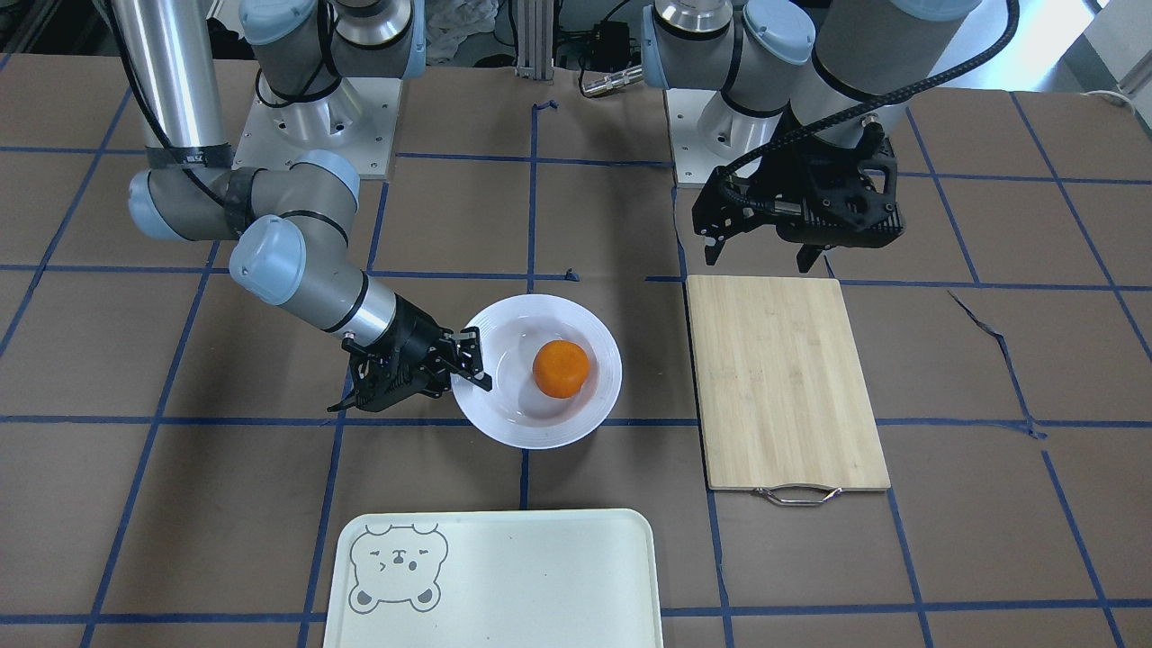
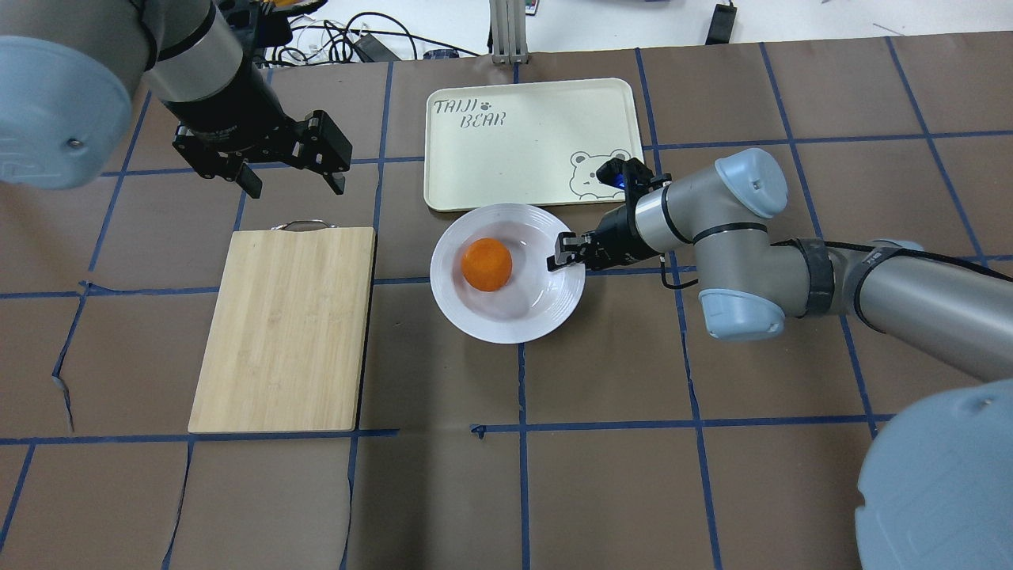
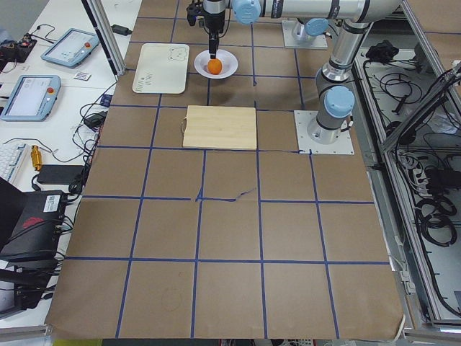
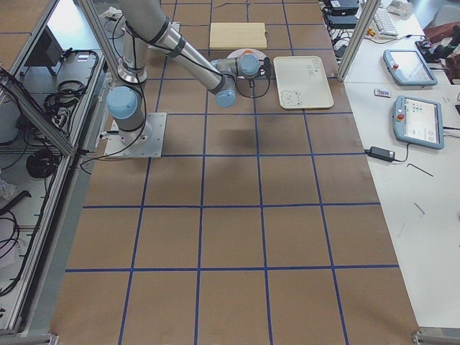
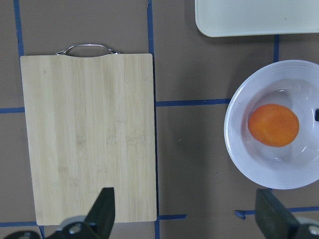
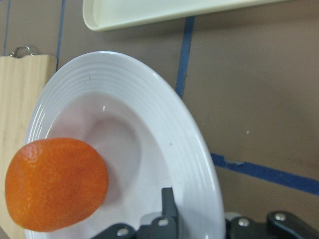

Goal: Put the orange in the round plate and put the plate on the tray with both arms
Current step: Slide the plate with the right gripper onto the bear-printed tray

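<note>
**Status: Orange Loaded, Plate Transfer Pending**

The small, round, bright-orange fruit, the orange (image 1: 561,368), lay in the sunken centre of the glossy white round plate (image 1: 540,435). It sat slightly toward the side of the plate away from the right claw (image 1: 475,361). The first part of the task therefore appeared complete.

The plate was held just above the brown, blue-taped worktop (image 1: 180,504). The pale cream rectangular tray (image 1: 540,576) with the bear drawing lay near the plate on the side away from the robot, without touching it. Nothing was on the tray, so the plate's transfer remained to be done.

The right claw met the plate at its rim on the robot's right. In the right wrist view, one finger (image 6: 168,204) sat on the inner slope of the rim and the other sat outside it. The claw appeared to be pinching the rim between them.

The left claw (image 1: 758,261) was spread wide and held nothing. It hung raised above the worktop, well apart from the plate on the robot's left. A light bamboo cutting board (image 1: 783,378) with a metal handle lay on that same side of the plate.

Judged from this layout, what remained was to carry the plate over with the right claw and set it on the tray.
</note>
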Controlling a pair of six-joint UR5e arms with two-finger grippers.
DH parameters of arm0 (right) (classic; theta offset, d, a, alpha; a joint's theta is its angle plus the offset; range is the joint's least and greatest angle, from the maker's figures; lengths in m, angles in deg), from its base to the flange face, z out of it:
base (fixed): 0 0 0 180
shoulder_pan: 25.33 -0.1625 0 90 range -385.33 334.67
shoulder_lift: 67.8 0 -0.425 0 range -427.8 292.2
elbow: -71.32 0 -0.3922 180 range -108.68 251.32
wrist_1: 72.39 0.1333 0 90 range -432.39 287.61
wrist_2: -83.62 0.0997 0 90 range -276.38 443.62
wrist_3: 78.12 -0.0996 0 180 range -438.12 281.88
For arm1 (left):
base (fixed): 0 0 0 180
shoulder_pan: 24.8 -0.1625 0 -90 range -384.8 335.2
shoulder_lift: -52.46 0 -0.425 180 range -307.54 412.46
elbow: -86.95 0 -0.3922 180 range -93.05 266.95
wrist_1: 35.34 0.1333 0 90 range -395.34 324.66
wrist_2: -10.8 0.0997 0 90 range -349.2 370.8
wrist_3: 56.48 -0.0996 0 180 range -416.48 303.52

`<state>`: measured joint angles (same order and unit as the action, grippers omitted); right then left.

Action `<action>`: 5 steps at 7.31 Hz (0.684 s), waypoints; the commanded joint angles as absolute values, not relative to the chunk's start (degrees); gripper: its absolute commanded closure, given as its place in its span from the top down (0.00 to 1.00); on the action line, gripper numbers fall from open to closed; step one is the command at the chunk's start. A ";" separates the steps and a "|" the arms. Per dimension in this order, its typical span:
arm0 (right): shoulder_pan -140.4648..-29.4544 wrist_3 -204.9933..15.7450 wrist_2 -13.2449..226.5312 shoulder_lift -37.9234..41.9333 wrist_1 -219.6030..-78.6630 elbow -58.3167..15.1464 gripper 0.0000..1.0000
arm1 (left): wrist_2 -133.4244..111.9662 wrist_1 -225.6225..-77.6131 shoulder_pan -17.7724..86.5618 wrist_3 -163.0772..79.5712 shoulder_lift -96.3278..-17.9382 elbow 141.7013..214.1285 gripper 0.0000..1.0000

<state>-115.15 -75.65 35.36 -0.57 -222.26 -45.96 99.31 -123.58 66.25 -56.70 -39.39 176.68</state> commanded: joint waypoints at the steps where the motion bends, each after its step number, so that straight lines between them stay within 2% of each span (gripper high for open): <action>1: -113.31 -77.06 36.26 -4.84 -221.98 -37.98 0.00 | 99.31 -123.58 66.25 -56.66 -39.38 176.68 1.00; 5: -113.39 -84.96 35.64 -23.91 -213.76 -8.73 0.00 | 99.31 -123.58 66.25 -56.66 -39.38 176.68 1.00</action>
